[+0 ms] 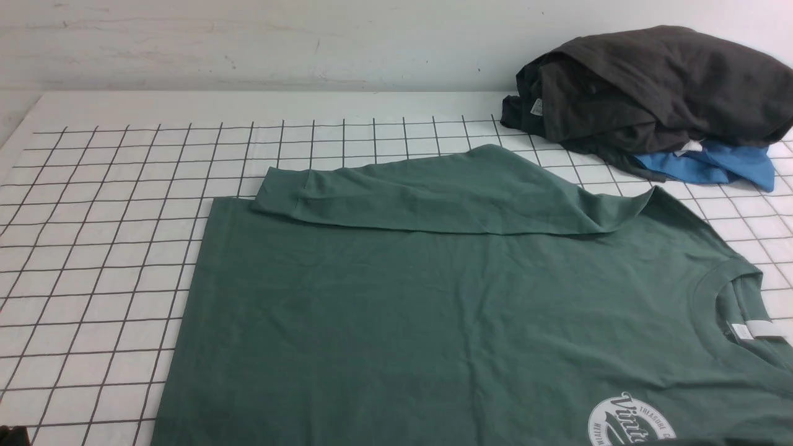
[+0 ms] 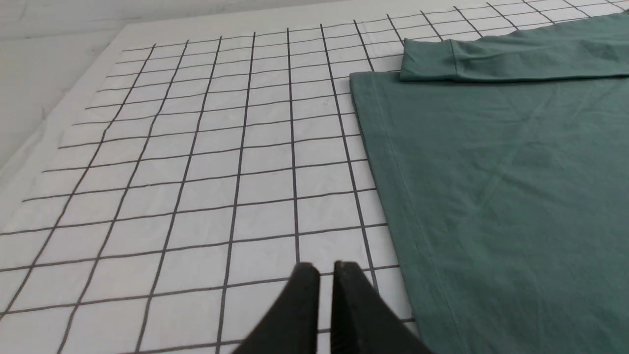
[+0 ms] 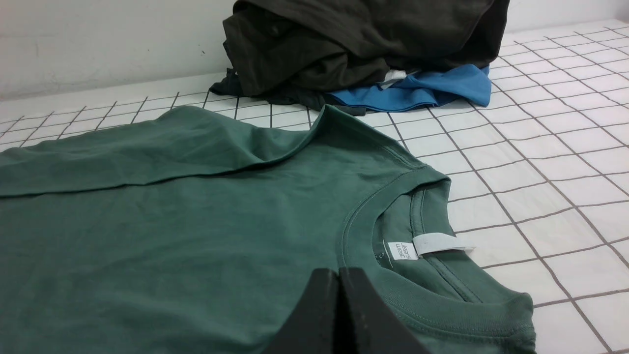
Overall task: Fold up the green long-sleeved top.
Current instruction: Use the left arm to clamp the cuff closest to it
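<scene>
Top [image 1: 433, 310] flat on table [image 1: 93, 248], neck to our right | far sleeve [image 1: 433, 192] folded over body; we judge the rest remains | left claw [image 2: 320, 269] together beside hem [image 2: 383, 172], empty | right claw [image 3: 339, 272] together near collar [image 3: 363, 216]

Matt, soft-knit green top [image 1: 433, 297] on smooth, faintly creased gridded sheet [image 1: 93, 248]

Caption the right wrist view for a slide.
Shut right gripper over the green long-sleeved top near its collar; dark grey garments heaped behind.
</scene>
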